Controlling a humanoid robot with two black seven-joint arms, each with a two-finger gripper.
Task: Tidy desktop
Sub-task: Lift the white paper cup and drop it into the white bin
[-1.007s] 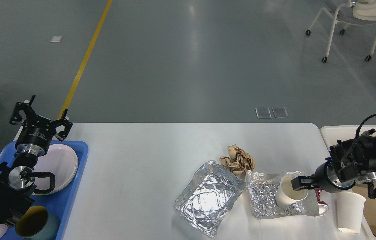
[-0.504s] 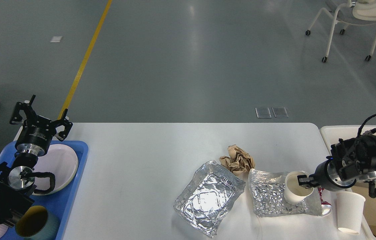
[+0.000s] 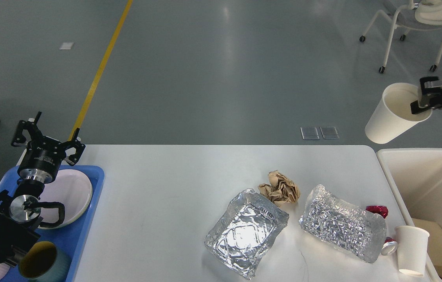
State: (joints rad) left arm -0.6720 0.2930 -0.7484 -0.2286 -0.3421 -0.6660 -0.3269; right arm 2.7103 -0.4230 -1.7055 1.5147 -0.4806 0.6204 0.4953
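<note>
Gripping a white paper cup (image 3: pixel 393 115) by its rim, the right gripper (image 3: pixel 426 98) sits high at the right edge of the head view, above and beyond the far right corner of the desktop (image 3: pixel 166 203). One finger reaches inside the cup mouth and the other lies against the outside wall, so the jaws are closed on the rim. The cup is tilted, mouth up and to the right, base down and to the left, clear of every surface. The left gripper (image 3: pixel 46 131) stands at the left edge above the far end of a blue tray (image 3: pixel 87 235), fingers spread wide with nothing between them. The tray lies along the left side of the desktop and carries a white plate (image 3: pixel 74 192) and, nearer the viewer, a dark mug (image 3: pixel 44 262) with a yellowish interior. The desktop fills the lower centre of the view. On its right half lie a crumpled brown paper ball (image 3: pixel 279 190), a foil bag (image 3: pixel 244 233) just beside the ball, and a second foil bag (image 3: pixel 342 223) to the right. A red wrapper (image 3: pixel 377 211) rests at the far right edge of the second bag. A second white paper cup (image 3: pixel 412 250) sits near the right edge of the desktop, with a small can (image 3: pixel 389 246) touching its left side. A cream bin (image 3: pixel 412 172) stands just beside the right edge of the desktop; a brown cardboard piece (image 3: pixel 438 244) lies inside it.
</note>
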